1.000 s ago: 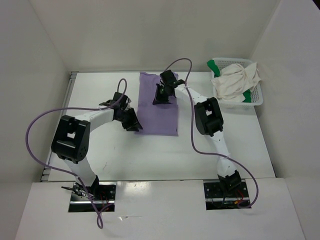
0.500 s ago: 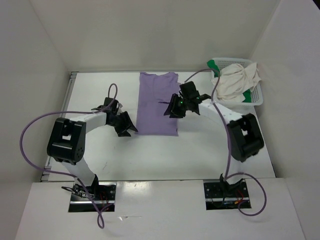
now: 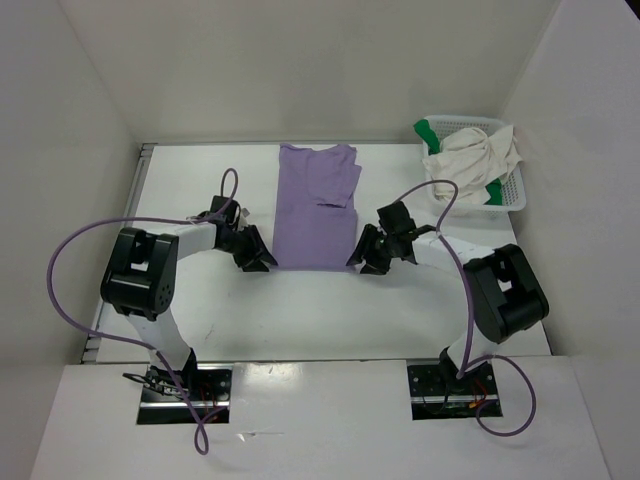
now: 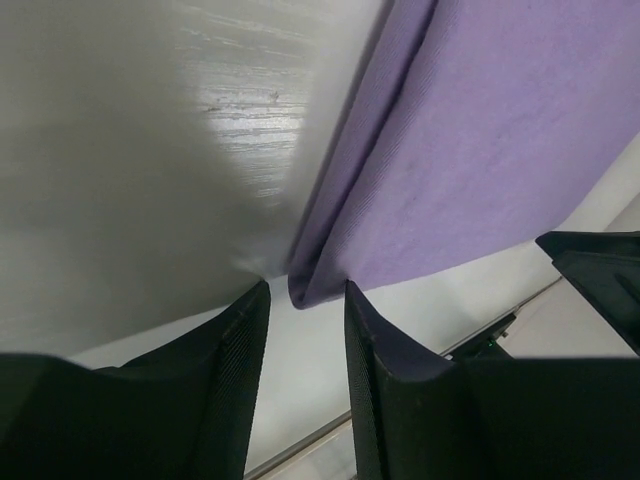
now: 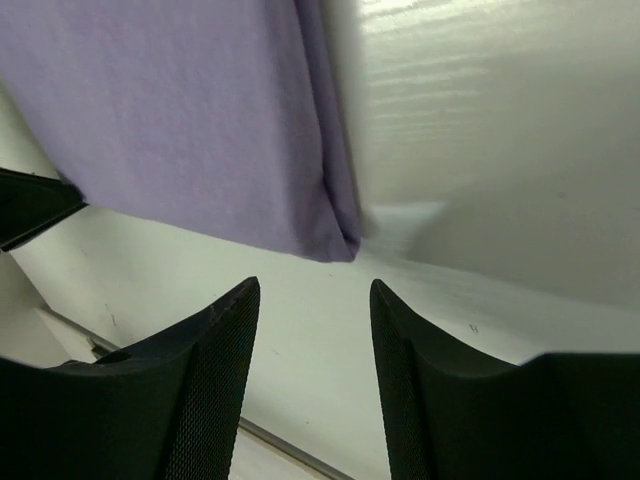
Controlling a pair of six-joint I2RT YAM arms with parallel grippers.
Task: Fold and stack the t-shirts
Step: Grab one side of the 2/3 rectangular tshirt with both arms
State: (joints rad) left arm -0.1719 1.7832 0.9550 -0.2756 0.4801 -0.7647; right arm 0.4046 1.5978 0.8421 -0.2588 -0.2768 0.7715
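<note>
"While the lavender t-shirt [image 3: 315,205] lies out like that, is either tool gripping it?"

"No. It's flat on the counter [image 3: 200,320], folded into a long strip, and sits between the two tools. Its near-left corner is right at the tips of the left tool [image 4: 305,295], whose fingers stand apart with nothing pinched. Its near-right corner lies just ahead of the right tool [image 5: 315,290], which is spread wide too."

"And the others?"

"The cream t-shirt [image 3: 470,160] and the green t-shirt [image 3: 427,130] are heaped in the white basket [image 3: 512,200], well beyond the right tool on its outer side."
</note>
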